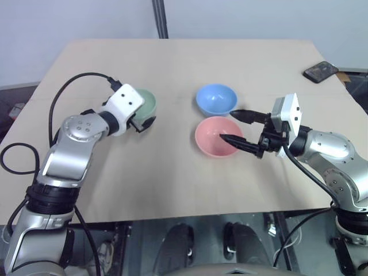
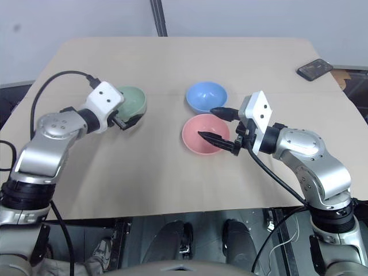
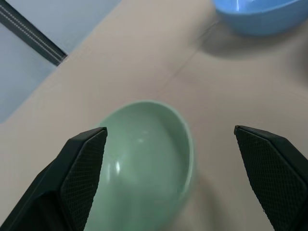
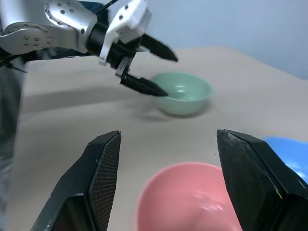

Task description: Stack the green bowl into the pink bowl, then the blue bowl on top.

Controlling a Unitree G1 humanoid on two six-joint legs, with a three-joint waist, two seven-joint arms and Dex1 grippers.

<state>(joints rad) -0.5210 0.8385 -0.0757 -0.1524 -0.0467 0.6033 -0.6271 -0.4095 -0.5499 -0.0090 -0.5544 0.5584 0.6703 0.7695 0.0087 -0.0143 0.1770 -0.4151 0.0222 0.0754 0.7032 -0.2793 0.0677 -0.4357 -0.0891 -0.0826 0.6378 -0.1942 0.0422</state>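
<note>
Green bowl (image 1: 145, 106), pink bowl (image 1: 215, 137), blue bowl (image 1: 215, 99) all empty, apart on surface (image 1: 172, 178), left hand (image 4: 161, 72) spread wide around green bowl, holding nothing, right hand (image 1: 236, 127) parted, empty, over pink bowl

Blue bowl (image 1: 215, 99) and pink bowl (image 1: 217, 137) nearly touch; bare table (image 1: 172, 172) surrounds them.

A robot test room or lab was suggested: a large tan cardboard-covered table (image 1: 172, 178) was set against a bare pale grey wall (image 1: 241, 17), with a black smartphone (image 1: 321, 71) left at the far right corner.
</note>
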